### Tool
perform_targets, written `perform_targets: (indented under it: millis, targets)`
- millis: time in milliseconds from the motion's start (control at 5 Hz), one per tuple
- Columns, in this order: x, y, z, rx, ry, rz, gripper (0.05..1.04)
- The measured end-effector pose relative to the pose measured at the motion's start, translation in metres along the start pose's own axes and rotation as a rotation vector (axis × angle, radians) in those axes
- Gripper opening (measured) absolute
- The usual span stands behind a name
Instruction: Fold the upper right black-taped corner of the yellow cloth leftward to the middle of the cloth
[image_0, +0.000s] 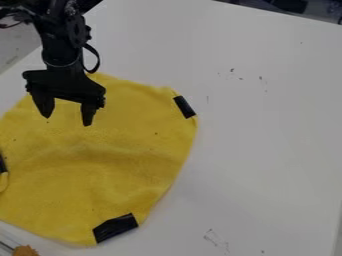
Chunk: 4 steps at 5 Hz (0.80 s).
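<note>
Your tool (67, 120) hangs at the upper left of your view, its two fingers spread wide with nothing between them. Below it you have a yellow cloth (100, 165), spread across the left and lower left of the white counter (267, 125); whether the fingertips touch the fabric, you cannot tell. The arm (63, 30) comes in from the upper left corner, and you can see a black cable (97, 60) looping out on its right side, just above the tool.

You'll see low ripples across the middle of the cloth and a black patch (185, 107) on its upper right edge. A larger black strip (115, 228) sits on its bottom edge, and a dark piece (2, 163) lies at its left edge, partly cut off by your view, with a small curled fold of cloth just below it. In the bottom left corner, near the cloth, you have an orange-brown object (25, 251), only partly in view. Small dark marks (232, 70) dot the counter to the cloth's right.
</note>
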<state>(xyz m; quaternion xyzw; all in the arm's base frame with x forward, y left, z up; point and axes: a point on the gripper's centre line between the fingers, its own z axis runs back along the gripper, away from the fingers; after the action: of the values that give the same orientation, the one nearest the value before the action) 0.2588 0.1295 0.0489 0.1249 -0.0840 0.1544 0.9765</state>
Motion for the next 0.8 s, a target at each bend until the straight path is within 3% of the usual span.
perform_targets:
  millis: [200, 600, 800]
  targets:
    - [-0.003, -0.003, -0.006, -0.004, 0.025, -0.007, 1.000]
    - [0.031, -0.059, 0.000, -0.044, 0.004, -0.184, 1.000]
    - [0.044, -0.088, 0.004, -0.053, -0.005, -0.205, 1.000]
